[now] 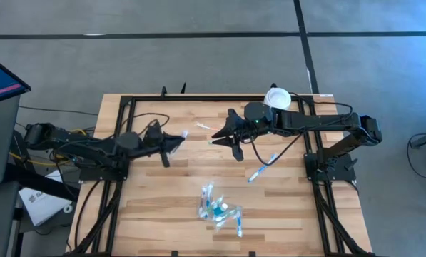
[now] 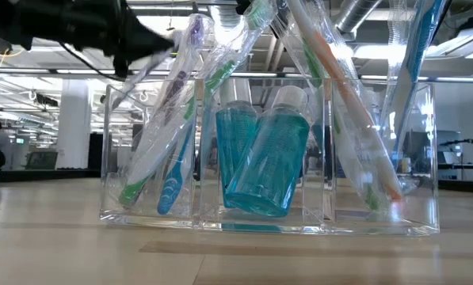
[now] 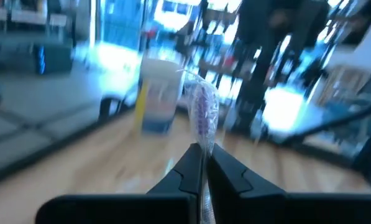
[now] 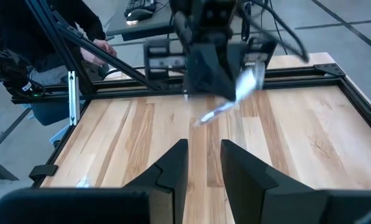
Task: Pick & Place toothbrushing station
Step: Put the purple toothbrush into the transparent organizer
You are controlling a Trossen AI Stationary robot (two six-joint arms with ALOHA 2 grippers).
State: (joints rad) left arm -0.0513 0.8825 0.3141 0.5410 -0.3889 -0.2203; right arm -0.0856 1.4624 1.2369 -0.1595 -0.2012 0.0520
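The left gripper [image 1: 175, 145] is hovering over the wooden table [image 1: 163, 207], up and to the left of the clear tray [image 1: 218, 208], with its fingers [image 3: 191, 168] pressed together on a wrapped toothbrush [image 3: 202, 115] that has a purplish head and is sticking out past the fingertips inside a clear sleeve. The right gripper [image 1: 218, 132] is hanging above the table on the far side of the tray, its fingers [image 4: 173, 163] standing apart with nothing between them and only bare wood showing in the gap. The tray is sitting near the front edge of the table; seen from table height it is holding wrapped toothbrushes [image 2: 173, 150] leaning in its left compartment, two teal bottles [image 2: 268, 158] tilting in the middle one, and an orange-and-white toothbrush [image 2: 347, 103] slanting in the right one. One more blue toothbrush [image 1: 263, 168] is lying loose on the wood up and to the right of the tray. A white tub [image 1: 277, 98] is resting at the table's far edge, well beyond the tray.
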